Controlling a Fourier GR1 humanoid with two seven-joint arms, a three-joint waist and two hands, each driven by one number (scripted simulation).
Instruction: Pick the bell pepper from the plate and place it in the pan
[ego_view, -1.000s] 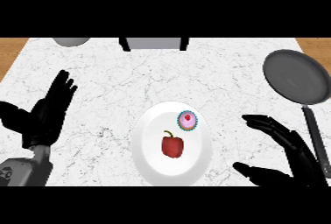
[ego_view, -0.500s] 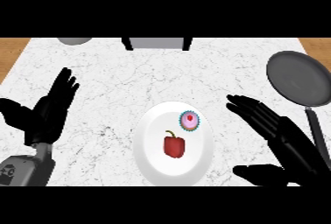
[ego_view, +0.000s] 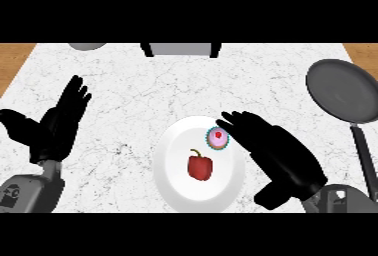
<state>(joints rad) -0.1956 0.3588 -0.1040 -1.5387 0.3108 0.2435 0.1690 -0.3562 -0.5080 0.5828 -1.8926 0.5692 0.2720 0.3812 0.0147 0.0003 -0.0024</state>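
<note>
A red bell pepper (ego_view: 200, 166) with a dark stem lies in the middle of a white plate (ego_view: 175, 177) on the marble counter. A small pink cupcake (ego_view: 218, 137) in a teal wrapper sits at the plate's upper right. My right hand (ego_view: 279, 153) is open, its fingers stretched over the plate's right rim, fingertips just beside the cupcake and up and to the right of the pepper. The dark pan (ego_view: 344, 96) lies at the far right, its handle running down toward me. My left hand (ego_view: 55, 126) rests open at the left, fingers up.
A grey box-like object (ego_view: 179, 49) and a grey bowl's edge (ego_view: 88, 46) sit at the counter's far side. Wooden floor (ego_view: 15, 60) shows past the counter's left and right corners. Bare marble lies between the plate and the pan.
My right hand has swung left from beside the pan's handle to over the plate's right rim, reaching the cupcake. The left hand, pepper and pan have stayed in place.
</note>
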